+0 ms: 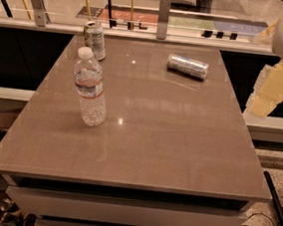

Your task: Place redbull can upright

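redbull can [188, 66] lying on side, far-right area of bench [153, 151]. hand [275, 89] off bench's right edge, clear of can; grip state: can't tell. water bottle [90, 87] upright, left side.

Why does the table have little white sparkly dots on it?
Camera view: likely lights above reflecting off the glossy table, one dot beside the water bottle, one farther back left of the lying redbull can; the hand sits past the table's right edge.
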